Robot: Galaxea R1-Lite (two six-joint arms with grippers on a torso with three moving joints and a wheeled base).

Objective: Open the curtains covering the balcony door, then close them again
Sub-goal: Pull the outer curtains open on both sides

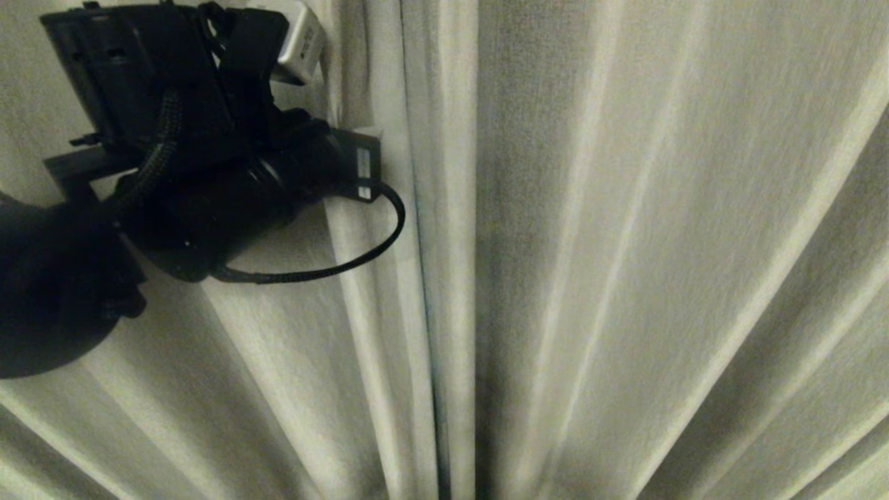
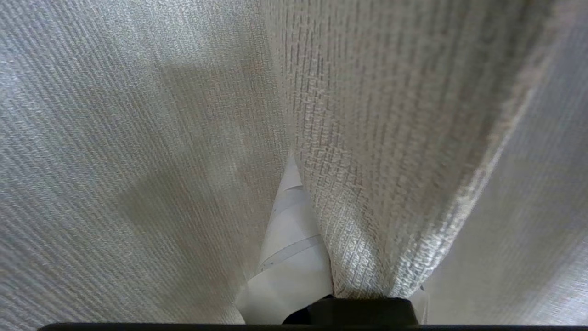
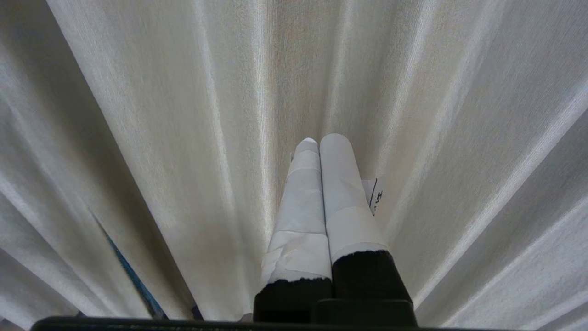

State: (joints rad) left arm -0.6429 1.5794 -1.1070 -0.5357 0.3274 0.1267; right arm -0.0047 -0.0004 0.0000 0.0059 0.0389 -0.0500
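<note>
Your left claw [image 1: 333,90] is clamping shut on a pleat of the curtains [image 1: 625,243] hanging closed across everything ahead, so you are risking the thin fold slipping free if you are dragging sideways fast; right claw [image 3: 321,147] is idling shut, empty.

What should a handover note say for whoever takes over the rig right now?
Left gripper: shut on a fold of the curtains, up beside the centre seam.
Right gripper: shut, empty, pointing at the fabric without touching it.
Curtains are fully drawn; the balcony door is hidden behind them.
Done: grip taken.
Left: pull the panel aside to open, then draw it closed again.
</note>
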